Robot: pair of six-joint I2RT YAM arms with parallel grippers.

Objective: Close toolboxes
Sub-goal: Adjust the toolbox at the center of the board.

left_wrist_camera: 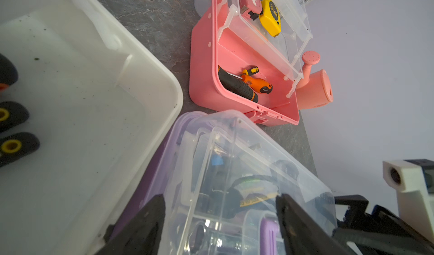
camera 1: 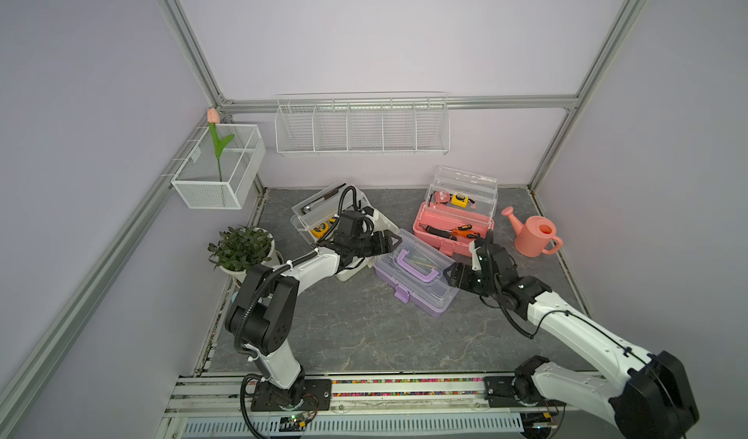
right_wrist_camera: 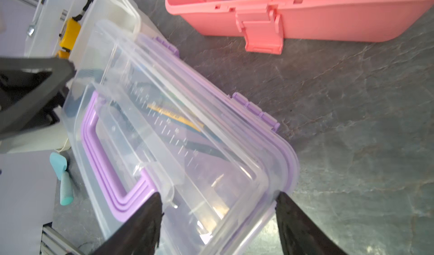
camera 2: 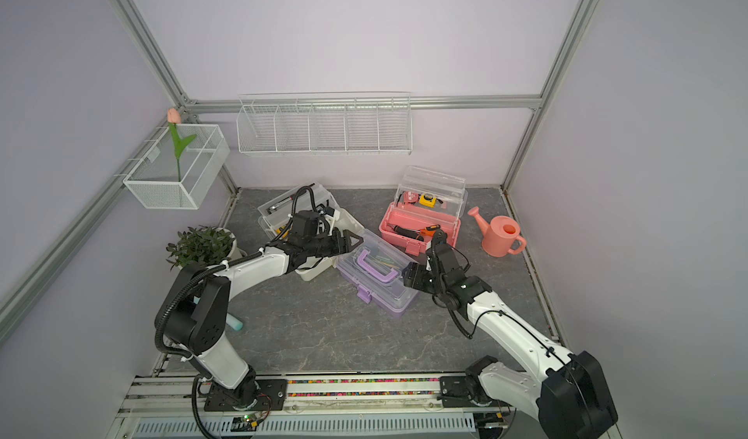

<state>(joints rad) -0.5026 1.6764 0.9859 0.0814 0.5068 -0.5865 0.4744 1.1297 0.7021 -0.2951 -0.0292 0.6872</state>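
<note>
**A:** In both top views we find the purple box (camera 1: 417,273) mid-table with its lid down. It lies between the white box (camera 1: 350,274) and the pink box (camera 1: 431,220), and both of those have their lids up. Our left gripper (camera 1: 392,242) is at one short end of it and our right gripper (camera 1: 449,275) at the other.

**B:** The purple latch (camera 1: 401,294) seems to us to stick out, unsnapped. If we press unevenly, the box may skid across the table (camera 1: 364,336) into the white box just beside it.

**A:** In the left wrist view our fingers (left_wrist_camera: 148,223) stand wide over the clear lid. We cannot tell whether they touch it. We think a finger could slide off that slick plastic.

**B:** In the right wrist view the fingers (right_wrist_camera: 148,221) are wide too, one by the purple handle (right_wrist_camera: 90,136) and one at the rim. If we close there, we might pinch the handle instead of seating the lid.

**A:** Our count is three boxes, one with its lid down and two not. We also count two grippers, two wire baskets (camera 1: 360,133), one watering can (camera 1: 536,236) and one potted plant (camera 1: 241,248).
</note>
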